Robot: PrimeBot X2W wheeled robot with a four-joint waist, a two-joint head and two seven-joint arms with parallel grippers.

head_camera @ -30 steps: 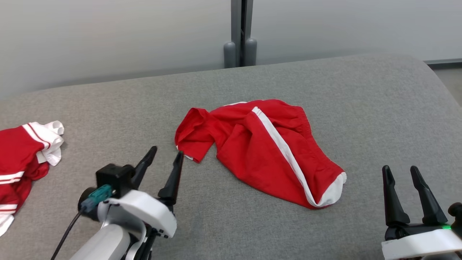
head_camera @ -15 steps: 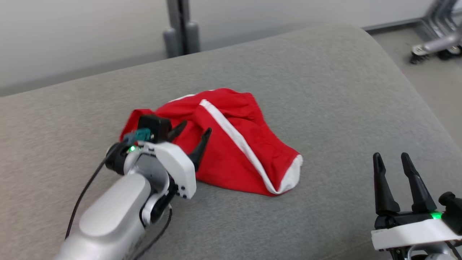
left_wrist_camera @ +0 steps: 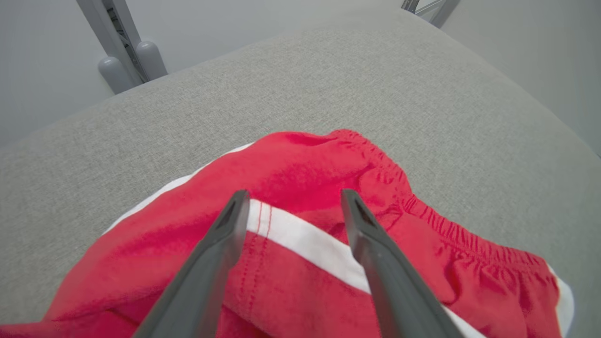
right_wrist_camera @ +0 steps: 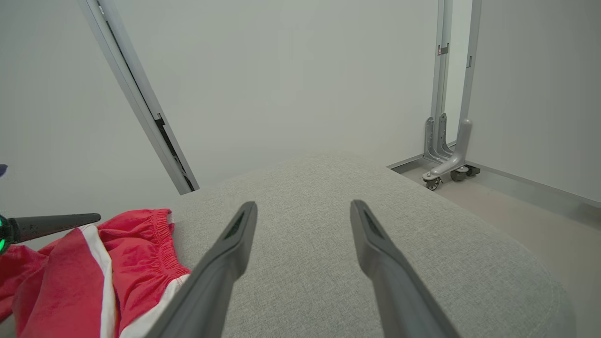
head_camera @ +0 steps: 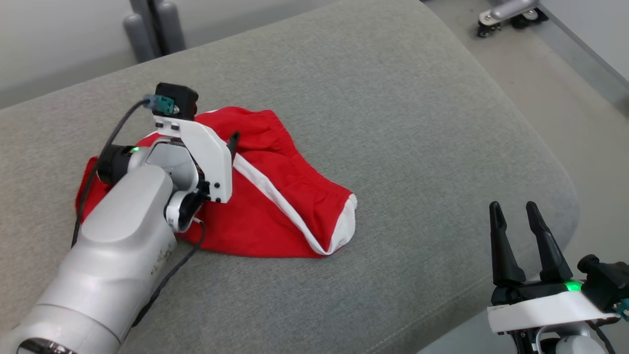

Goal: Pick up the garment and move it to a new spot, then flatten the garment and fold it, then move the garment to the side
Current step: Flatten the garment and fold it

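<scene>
Garment (head_camera: pixel 275 216) left part hidden behind left arm (head_camera: pixel 123 221); cropped in left wrist view.

Honestly nothing legible here, just a faint smudge of print on the pale left forearm (head_camera: pixel 158 254) around 8 o'clock, too tiny to read.

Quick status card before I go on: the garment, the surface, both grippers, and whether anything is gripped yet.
garment: red shorts with a white stripe, crumpled, not folded
surface: grey cushioned top
left gripper: open, over the shorts, fingers either side of the stripe, near the elastic waistband; contact with the cloth unclear
right gripper: open, empty, by the top's right edge, apart from the shorts
held: nothing
stage: pick-up not yet done
</scene>
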